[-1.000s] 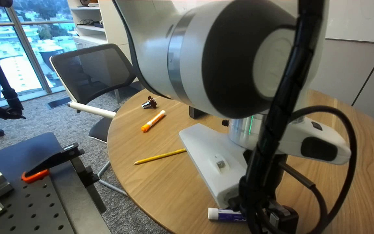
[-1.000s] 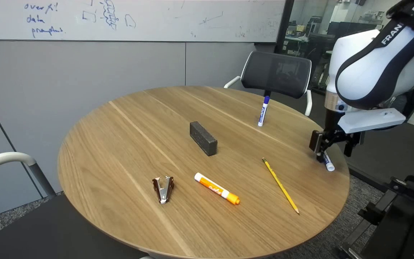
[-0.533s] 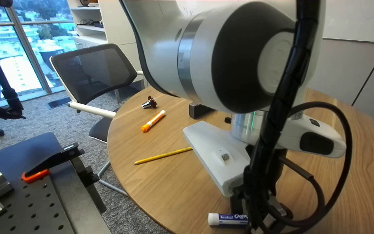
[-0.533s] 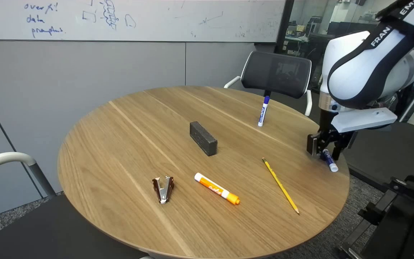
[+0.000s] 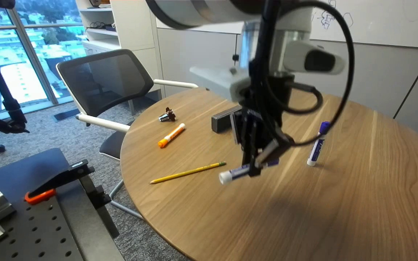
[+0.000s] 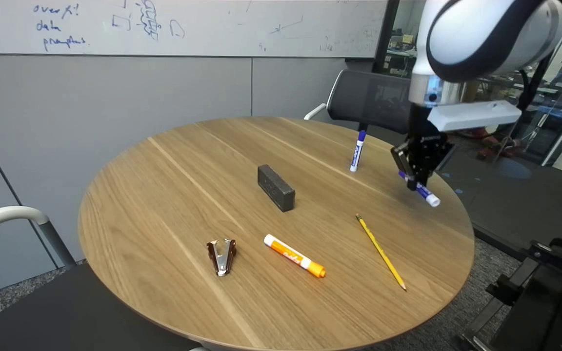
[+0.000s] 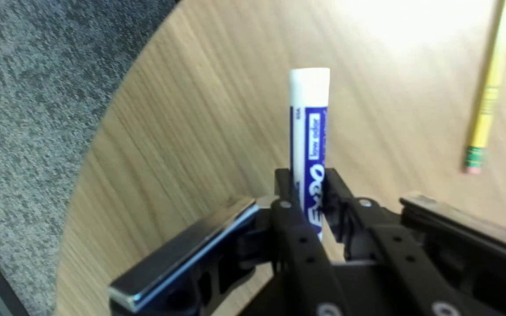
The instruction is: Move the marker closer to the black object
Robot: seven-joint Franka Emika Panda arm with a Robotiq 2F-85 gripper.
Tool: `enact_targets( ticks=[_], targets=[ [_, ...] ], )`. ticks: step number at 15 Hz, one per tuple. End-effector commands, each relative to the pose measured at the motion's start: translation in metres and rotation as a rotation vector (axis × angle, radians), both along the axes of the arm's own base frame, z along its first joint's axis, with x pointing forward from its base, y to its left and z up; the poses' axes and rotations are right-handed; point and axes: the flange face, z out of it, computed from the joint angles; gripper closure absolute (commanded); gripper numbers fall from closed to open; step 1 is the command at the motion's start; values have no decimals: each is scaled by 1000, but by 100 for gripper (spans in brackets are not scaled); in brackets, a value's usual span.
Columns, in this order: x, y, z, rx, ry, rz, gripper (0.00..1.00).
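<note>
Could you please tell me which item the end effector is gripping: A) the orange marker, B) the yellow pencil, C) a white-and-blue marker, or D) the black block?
C: the wrist view shows the white-and-blue marker clamped in the end effector, and in both exterior views it sticks out on either side of the grip.

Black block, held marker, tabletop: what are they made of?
Block: perhaps felt or foam; matte, faintly speckled. Held marker: likely plastic; smooth, even, with printed lettering. Tabletop: wood or wood-look laminate, can't tell which; satin sheen, visible grain.
</note>
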Motion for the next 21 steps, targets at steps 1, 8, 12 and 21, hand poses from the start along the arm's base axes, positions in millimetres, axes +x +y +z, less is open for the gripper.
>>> enact_targets(
  ticks=[1, 8, 12, 21],
  targets=[
    [33, 62, 66, 84, -72, 106, 95],
    [127, 147, 73, 147, -177, 193, 95],
    [159, 121, 37, 128, -164, 174, 95],
    [190, 65, -57, 76, -111, 100, 95]
  ],
)
